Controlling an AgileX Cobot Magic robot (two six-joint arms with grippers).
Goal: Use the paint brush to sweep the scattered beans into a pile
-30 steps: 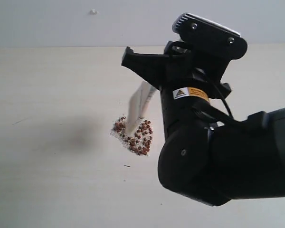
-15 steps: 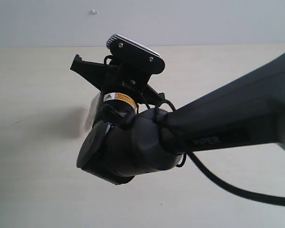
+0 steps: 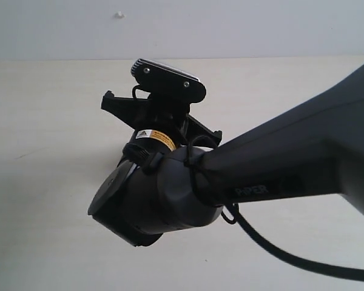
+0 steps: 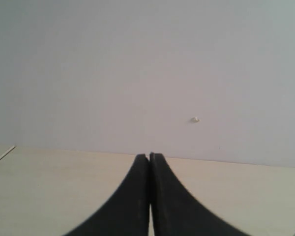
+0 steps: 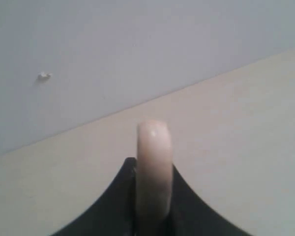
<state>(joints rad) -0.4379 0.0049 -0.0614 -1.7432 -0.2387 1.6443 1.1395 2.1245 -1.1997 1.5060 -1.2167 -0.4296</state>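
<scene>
- Left end effector (image 4: 150, 157): jaws pressed together with nothing between them. It is raised above the counter (image 3: 42, 194), faces the pale wall (image 3: 242, 27), and takes no part in the sweep.
- Counter: a light, bare surface on the left of the exterior view. No loose beans show there.
- Beans and pile: not visible in any view. The right arm (image 3: 279, 163) covers the middle of the counter, so their position cannot be told.
- Right end effector (image 5: 154, 172): clamped on the paint brush (image 5: 154, 142). A black finger sits tight on each side of the cream handle.
- Paint brush: the rounded handle end stands up between the jaws in the right wrist view. The ferrule and bristles are out of sight below, so contact with the counter cannot be confirmed.
- Step in hand (judged): a sweeping stroke across the counter towards the pile.
- Handling notes (judged):
  - Let the bristles only brush the surface, since hard pressure would splay them and flick small round beans away.
  - Use short, slow strokes from the outside inward.
  - Lean the handle in the direction of travel.
  - Hold the grip firm so the flat head does not twist.
</scene>
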